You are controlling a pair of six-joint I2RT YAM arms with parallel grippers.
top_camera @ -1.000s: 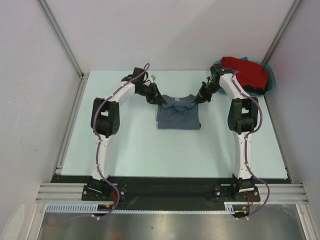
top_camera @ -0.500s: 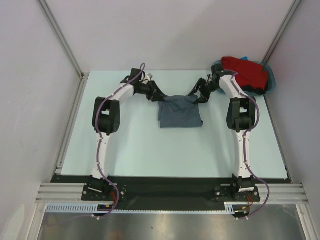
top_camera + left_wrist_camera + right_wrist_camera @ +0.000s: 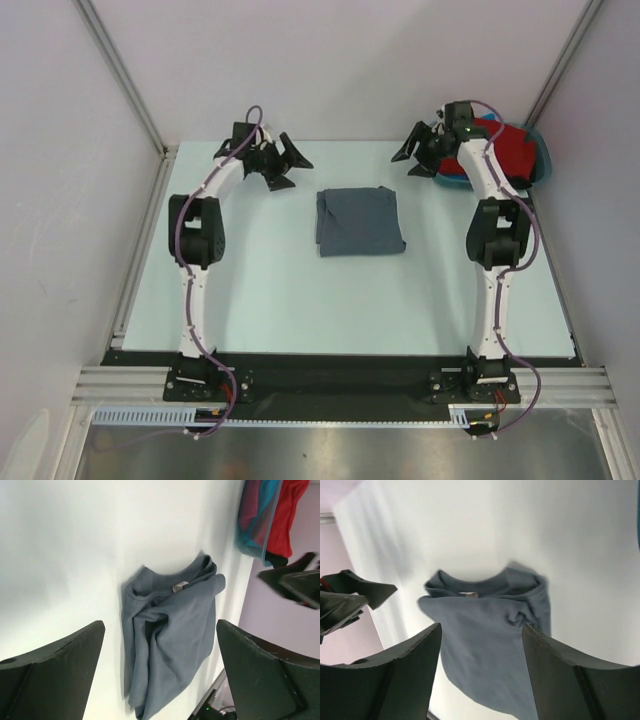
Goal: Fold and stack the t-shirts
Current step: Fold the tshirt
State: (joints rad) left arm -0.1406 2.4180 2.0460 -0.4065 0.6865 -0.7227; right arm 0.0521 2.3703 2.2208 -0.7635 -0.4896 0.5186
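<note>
Both our left gripper [image 3: 293, 172] and right gripper [image 3: 412, 162] just released the slate-grey cloth t-shirt [image 3: 360, 222], gaping empty at its ten and two o'clock. We reckon its fold probably done.

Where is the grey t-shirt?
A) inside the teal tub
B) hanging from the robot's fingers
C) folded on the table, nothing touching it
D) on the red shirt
C: the grey t-shirt lies folded on the table, the left fingers and right fingers open and clear of it.
</note>
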